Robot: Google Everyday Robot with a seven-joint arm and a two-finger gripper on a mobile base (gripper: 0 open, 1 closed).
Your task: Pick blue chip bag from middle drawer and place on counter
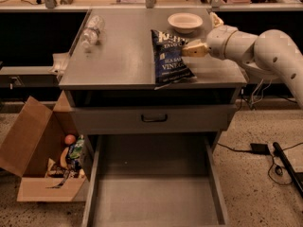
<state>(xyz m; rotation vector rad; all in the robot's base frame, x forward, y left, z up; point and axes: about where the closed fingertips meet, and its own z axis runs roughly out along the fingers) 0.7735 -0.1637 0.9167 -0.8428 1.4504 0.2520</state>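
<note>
The counter [118,65] is filling the upper middle of the view, and below it the middle drawer [156,200] is standing pulled out toward the camera, showing only its bare gray floor. Between the two, a closed drawer front [113,121] with a small black handle is facing forward. The robot's white arm [267,48] is reaching in from the right, across the counter's right edge. On the floor to the left, an open cardboard box [28,145] is holding a jumble of small items. The blue chip bag [169,58] is lying flat on the counter, right of centre, its lower end sitting at the front rim and possibly hanging slightly over it. A white bowl [184,21] is resting just behind the bag, and a clear plastic bottle [91,31] is lying well apart near the left rear. The pincer [192,48] is sitting at the bag's right edge, seemingly touching it, though I cannot tell how far open it is or whether it is gripping the foil. The placing step appears to be finishing; the next move is probably calling for a clean retreat rightward without dragging the bag off the front rim.
</note>
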